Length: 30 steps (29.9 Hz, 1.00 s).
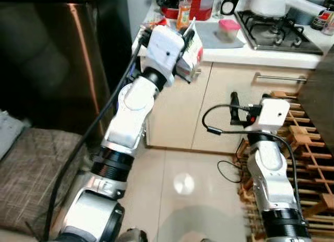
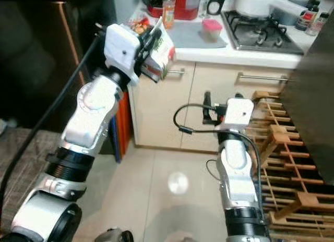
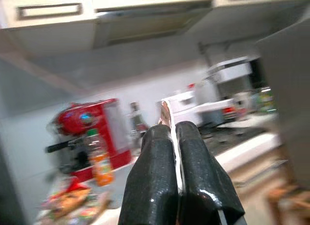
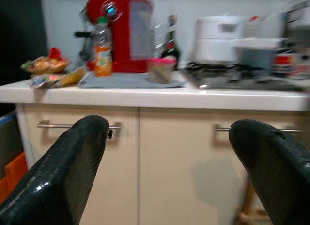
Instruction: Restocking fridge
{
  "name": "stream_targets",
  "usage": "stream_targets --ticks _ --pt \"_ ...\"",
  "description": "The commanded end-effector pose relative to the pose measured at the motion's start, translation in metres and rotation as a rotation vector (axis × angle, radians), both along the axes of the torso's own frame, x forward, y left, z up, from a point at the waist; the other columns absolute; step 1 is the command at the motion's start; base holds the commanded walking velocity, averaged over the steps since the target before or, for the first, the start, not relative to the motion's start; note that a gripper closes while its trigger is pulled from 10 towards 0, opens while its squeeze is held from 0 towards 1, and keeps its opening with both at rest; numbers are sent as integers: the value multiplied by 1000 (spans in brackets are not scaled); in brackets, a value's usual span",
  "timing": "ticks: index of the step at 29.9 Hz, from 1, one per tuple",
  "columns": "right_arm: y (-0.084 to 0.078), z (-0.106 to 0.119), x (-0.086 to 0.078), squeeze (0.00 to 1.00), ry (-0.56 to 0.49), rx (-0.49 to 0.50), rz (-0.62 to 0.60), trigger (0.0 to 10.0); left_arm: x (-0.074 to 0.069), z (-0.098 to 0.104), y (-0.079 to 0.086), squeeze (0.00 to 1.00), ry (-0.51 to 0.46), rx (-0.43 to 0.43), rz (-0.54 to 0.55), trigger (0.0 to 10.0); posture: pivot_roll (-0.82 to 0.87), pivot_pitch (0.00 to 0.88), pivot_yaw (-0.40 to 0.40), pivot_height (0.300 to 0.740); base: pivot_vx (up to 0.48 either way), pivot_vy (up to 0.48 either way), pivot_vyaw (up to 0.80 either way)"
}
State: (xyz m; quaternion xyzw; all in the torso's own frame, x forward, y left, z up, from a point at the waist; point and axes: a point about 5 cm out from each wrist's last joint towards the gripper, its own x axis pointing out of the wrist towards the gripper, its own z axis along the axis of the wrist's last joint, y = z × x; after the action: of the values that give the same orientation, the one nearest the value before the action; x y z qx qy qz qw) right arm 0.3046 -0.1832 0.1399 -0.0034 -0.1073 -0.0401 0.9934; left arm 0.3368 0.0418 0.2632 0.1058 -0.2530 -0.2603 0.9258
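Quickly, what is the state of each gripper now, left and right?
Left gripper: shut on a thin food packet, raised near the counter.
Right gripper: open, holding nothing, facing the cabinets.

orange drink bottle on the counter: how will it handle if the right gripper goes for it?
The orange drink bottle is tall and narrow on a small base, so a sideways push would probably tip it, and it may roll once down. It looks like smooth plastic, likely slippery under hard fingers. The right gripper is open before the cabinet; the left gripper is shut on a thin food packet.
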Motion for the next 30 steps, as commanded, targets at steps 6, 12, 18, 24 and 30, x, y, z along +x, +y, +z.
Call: stream_targets --ticks 6,12,18,24,30 --pt "0 1 1 63 4 3 15 10000 -2 -1 6 0 6 -9 25 10000 -110 0 -44 740 -246 0 0" --pt "14 -4 6 67 23 21 62 10000 -5 -29 21 0 112 -38 69 10000 -54 0 -60 740 0 0 0" --pt "20 -29 5 63 113 18 93 10000 -11 -103 53 0 417 -171 255 10000 -13 0 -73 740 40 -283 0" --pt "15 -53 -8 63 208 10 83 10000 -20 -141 72 0 563 -211 357 10000 -17 0 -78 740 120 -412 0" --pt "15 -63 -14 59 229 18 59 10000 -15 -141 53 0 568 -156 284 10000 -62 0 -23 740 242 -412 0"
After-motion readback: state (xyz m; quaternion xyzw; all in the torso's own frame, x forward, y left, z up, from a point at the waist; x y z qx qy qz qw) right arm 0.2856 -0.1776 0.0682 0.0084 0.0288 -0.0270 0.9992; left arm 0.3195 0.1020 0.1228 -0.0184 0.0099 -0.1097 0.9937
